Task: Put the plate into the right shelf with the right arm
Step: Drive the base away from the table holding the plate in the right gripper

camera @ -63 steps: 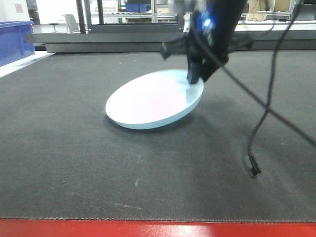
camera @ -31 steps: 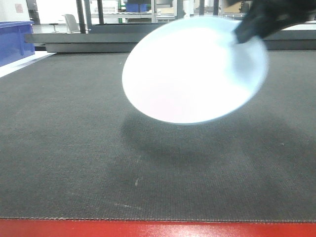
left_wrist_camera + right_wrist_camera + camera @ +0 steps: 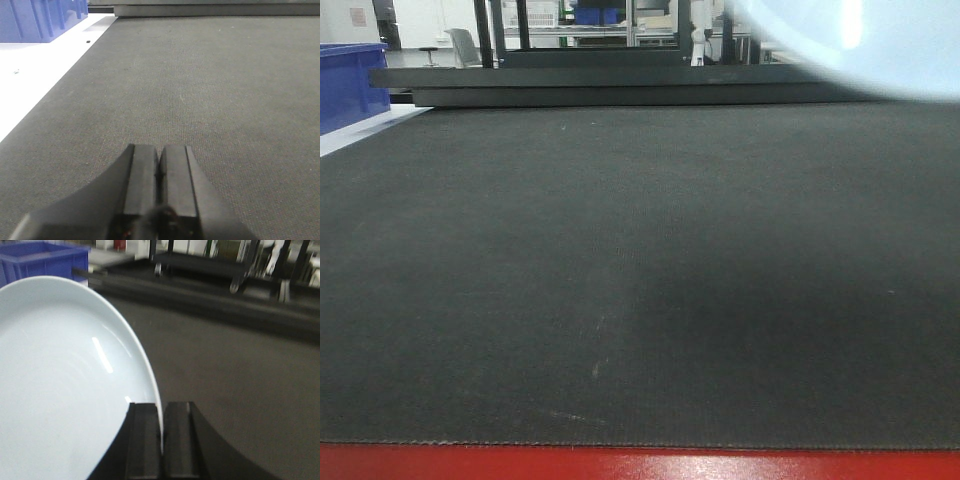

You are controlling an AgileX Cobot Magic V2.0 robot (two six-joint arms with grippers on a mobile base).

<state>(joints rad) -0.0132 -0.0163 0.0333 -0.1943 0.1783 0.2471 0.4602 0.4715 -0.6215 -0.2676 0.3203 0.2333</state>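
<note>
The right claw (image 3: 161, 440) grips the round white plate (image 3: 60, 380) by its rim. Its two blocky matt-black fingers (image 3: 144, 440) are closed down to the thickness of the thin edge between them. In the right wrist view the plate spreads out to the left of the claw. Its face is smooth, glossy and unmarked, with a bright streak of reflected light across the shallow well.

In the front view the plate is only a blurred, pale bluish-white curve, cut off by the top and right of the frame. It hangs high above the near right part of the surface (image 3: 640, 270). The surface is covered by a dark grey mat with a fine woven texture, and a red band (image 3: 640, 465) runs along its near edge.

A low black ledge (image 3: 600, 85) with a flat top runs along the far edge. A blue plastic crate (image 3: 350, 85) with ribbed walls stands at the far left corner, on a smooth white strip (image 3: 35, 75) beside the left edge of the mat.

The left claw (image 3: 159, 185) is low over the mat near the left edge. Its two squared black fingers are pressed flat together, with nothing between them.
</note>
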